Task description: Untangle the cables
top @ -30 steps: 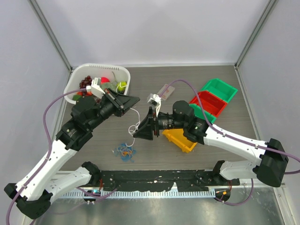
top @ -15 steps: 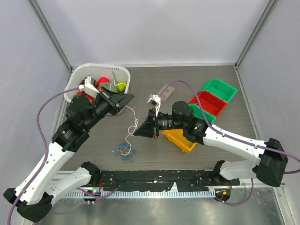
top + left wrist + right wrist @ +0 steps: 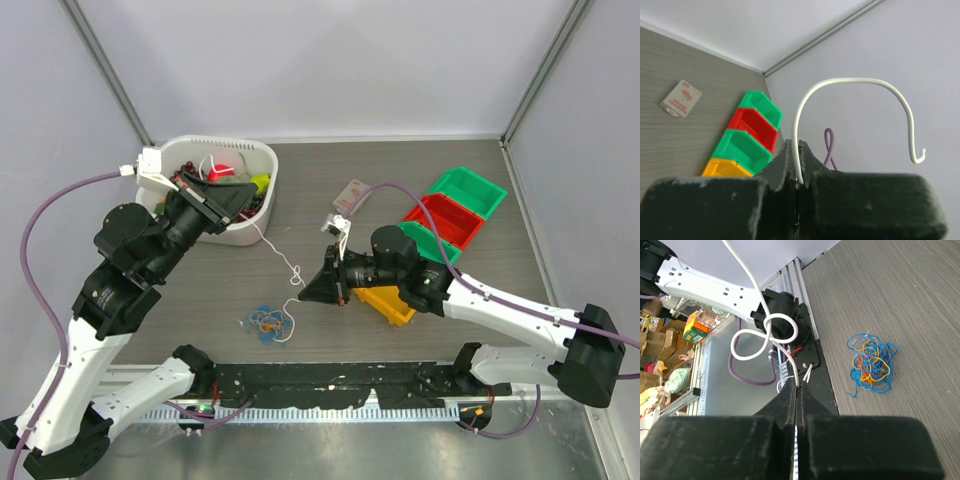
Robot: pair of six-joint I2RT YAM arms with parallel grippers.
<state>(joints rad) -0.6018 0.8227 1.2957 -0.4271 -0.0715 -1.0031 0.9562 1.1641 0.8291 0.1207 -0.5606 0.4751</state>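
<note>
A thin white cable (image 3: pixel 272 246) runs taut between my two grippers, with a small loop knot (image 3: pixel 293 268) near its lower end. My left gripper (image 3: pixel 243 204) is raised beside the basket and shut on the upper part of the white cable (image 3: pixel 855 81), whose free end arcs up out of the jaws. My right gripper (image 3: pixel 304 293) is shut on the lower part of the white cable (image 3: pixel 765 335), just past the knot. A tangle of blue and orange-yellow cables (image 3: pixel 266 322) lies on the table below; the same tangle (image 3: pixel 871 362) shows to the left of my right gripper (image 3: pixel 799 386).
A white basket (image 3: pixel 262 150) of toy fruit stands at the back left, under the left wrist. Green (image 3: pixel 468 190), red (image 3: pixel 445 218) and yellow (image 3: pixel 385 300) bins sit in a row on the right. A small packet (image 3: pixel 352 193) lies to the left of them.
My right gripper has shut on the white cable. The left arm has risen and drawn back to the left over the basket, pulling the cable straighter.
</note>
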